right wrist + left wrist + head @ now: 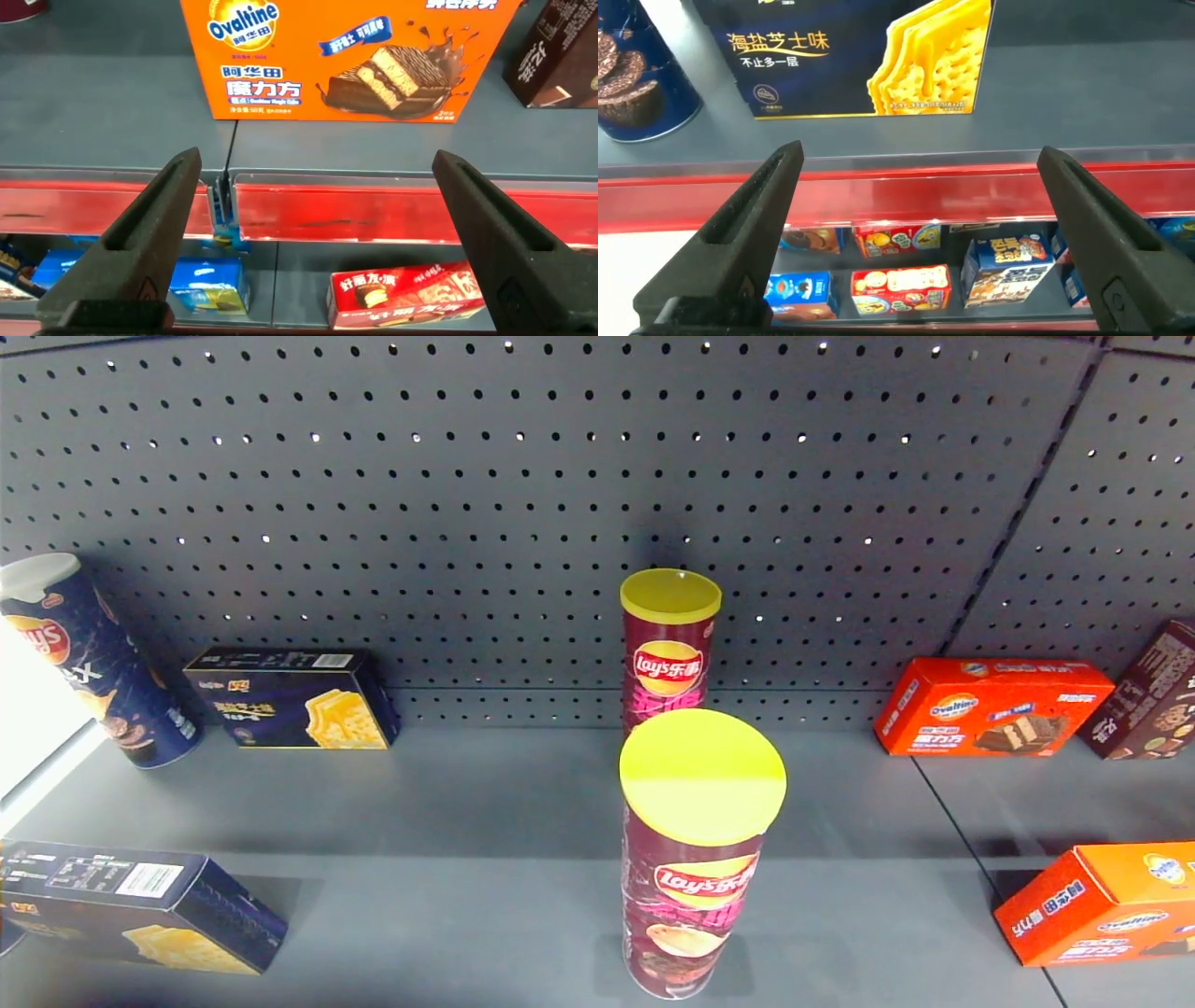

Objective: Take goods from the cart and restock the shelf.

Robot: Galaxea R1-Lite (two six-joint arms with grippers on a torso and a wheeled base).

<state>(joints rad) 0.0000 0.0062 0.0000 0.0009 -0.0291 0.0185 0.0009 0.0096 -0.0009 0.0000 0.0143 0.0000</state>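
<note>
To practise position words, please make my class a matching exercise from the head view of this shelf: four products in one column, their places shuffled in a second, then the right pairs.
Things
1. front maroon can
2. dark blue can
3. rear orange box
4. rear cracker box

Places
A. far left of the shelf
B. right side, by the back panel
C. centre, in front of a twin can
D. by the back panel, left of centre

Pairs: 1-C, 2-A, 3-B, 4-D
</note>
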